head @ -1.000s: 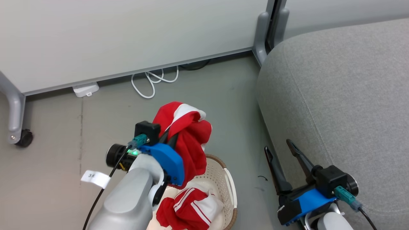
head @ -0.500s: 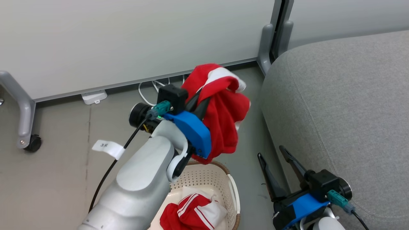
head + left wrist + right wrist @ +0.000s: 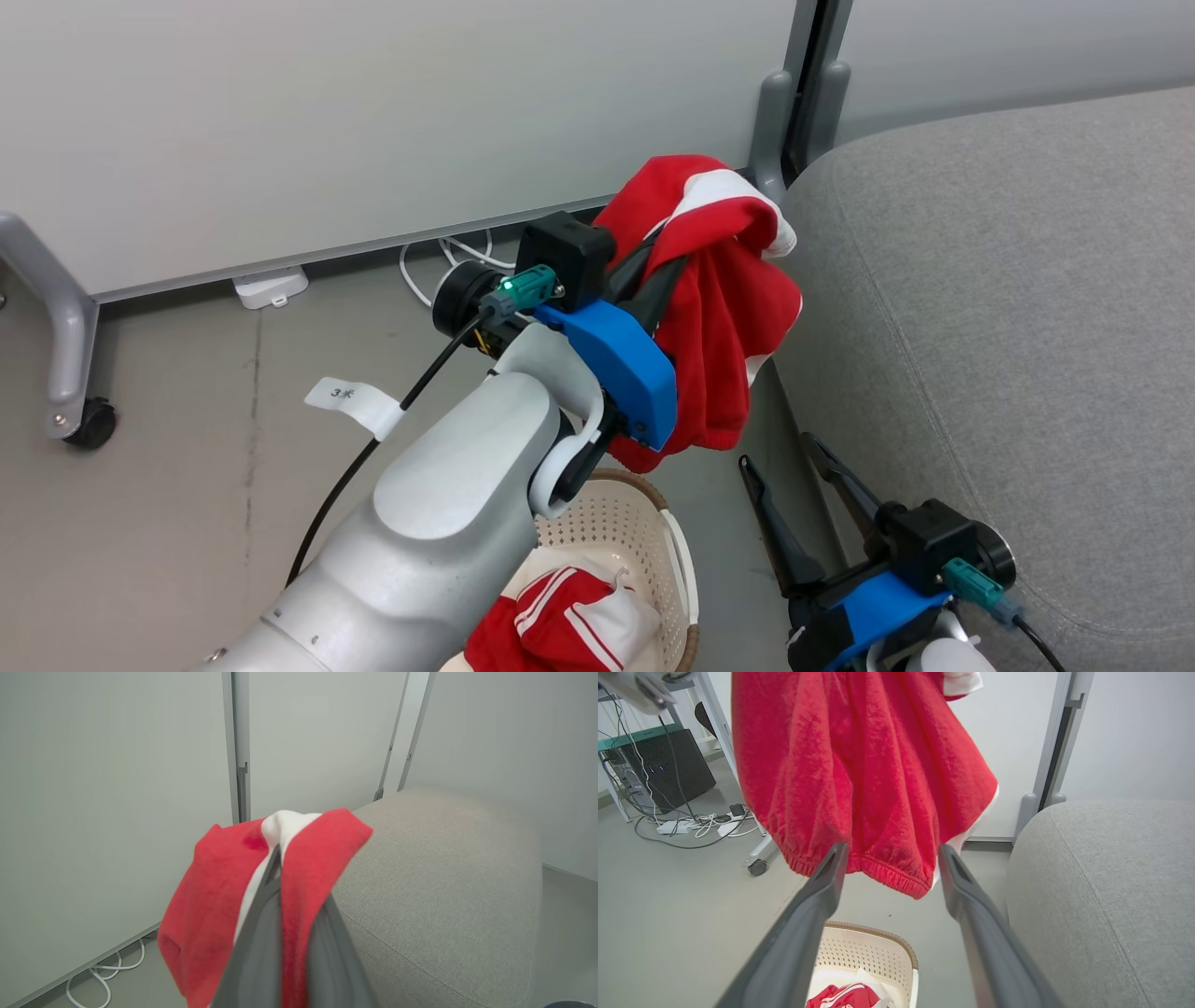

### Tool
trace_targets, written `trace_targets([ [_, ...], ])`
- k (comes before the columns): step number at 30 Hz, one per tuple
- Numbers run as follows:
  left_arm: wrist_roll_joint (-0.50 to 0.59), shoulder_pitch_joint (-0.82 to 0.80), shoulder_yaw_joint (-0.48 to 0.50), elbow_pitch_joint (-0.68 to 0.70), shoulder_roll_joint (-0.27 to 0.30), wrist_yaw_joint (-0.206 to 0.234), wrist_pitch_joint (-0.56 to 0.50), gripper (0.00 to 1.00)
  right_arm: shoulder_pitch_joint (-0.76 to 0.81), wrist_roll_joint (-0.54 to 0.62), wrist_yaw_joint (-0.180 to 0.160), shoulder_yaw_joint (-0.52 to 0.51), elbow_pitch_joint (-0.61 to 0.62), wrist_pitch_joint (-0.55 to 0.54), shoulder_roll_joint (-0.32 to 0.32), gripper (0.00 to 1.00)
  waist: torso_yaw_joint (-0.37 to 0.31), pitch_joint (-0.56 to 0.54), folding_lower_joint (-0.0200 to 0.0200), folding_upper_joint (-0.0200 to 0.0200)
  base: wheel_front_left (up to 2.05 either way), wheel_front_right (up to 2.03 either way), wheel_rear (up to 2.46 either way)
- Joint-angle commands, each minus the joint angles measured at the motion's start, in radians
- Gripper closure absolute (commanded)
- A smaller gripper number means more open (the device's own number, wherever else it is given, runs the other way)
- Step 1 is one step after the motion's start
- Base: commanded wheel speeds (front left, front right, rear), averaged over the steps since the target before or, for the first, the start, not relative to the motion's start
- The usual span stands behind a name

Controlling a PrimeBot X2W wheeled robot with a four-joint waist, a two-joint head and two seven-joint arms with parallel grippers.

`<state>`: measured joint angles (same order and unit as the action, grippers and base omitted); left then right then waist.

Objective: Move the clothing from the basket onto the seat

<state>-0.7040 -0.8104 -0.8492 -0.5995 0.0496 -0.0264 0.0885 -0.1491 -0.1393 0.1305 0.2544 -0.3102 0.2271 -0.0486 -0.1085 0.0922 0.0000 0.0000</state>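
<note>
My left gripper [image 3: 665, 254] is shut on the mostly red garment with white stripes [image 3: 724, 317], holding it in the air beside the left edge of the grey seat [image 3: 1008, 308]. In the left wrist view the fabric [image 3: 210, 905] drapes over both closed fingers [image 3: 261, 933], with the seat [image 3: 444, 882] just beyond. The garment hangs above the cream basket [image 3: 653, 527], where the white and red garment [image 3: 560, 616] lies. My right gripper [image 3: 775, 450] is open and holds nothing, low between basket and seat. Its wrist view shows the hanging red cloth [image 3: 859, 765] above the basket [image 3: 878, 931].
A pale partition wall runs behind, with a metal leg on a caster [image 3: 89, 425] at the left and a post [image 3: 775, 112] by the seat. A white cable [image 3: 448, 257] and an adapter [image 3: 271, 285] lie on the grey floor. A black box with cables [image 3: 677, 767] stands further off.
My left arm has lifted the red garment up and to the right, from over the basket to the seat's edge. The head camera has shifted slightly. The right gripper stays open.
</note>
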Motion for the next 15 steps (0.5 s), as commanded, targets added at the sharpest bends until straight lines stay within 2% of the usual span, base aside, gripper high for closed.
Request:
trace_targets([
  [1,-0.008,-0.017,-0.007,0.003,0.002,0.009,0.005,1.00,0.002,-0.002,0.000,0.001,0.002,-0.001,-0.003,0.00,-0.001,-0.001,0.0000,0.0000,0.00,0.00,0.00],
  [15,-0.082,-0.038,-0.095,-0.025,0.002,0.028,0.037,1.00,-0.087,-0.070,0.000,0.087,0.013,-0.050,-0.003,0.00,-0.005,-0.006,0.0000,0.0000,0.00,0.00,0.00],
])
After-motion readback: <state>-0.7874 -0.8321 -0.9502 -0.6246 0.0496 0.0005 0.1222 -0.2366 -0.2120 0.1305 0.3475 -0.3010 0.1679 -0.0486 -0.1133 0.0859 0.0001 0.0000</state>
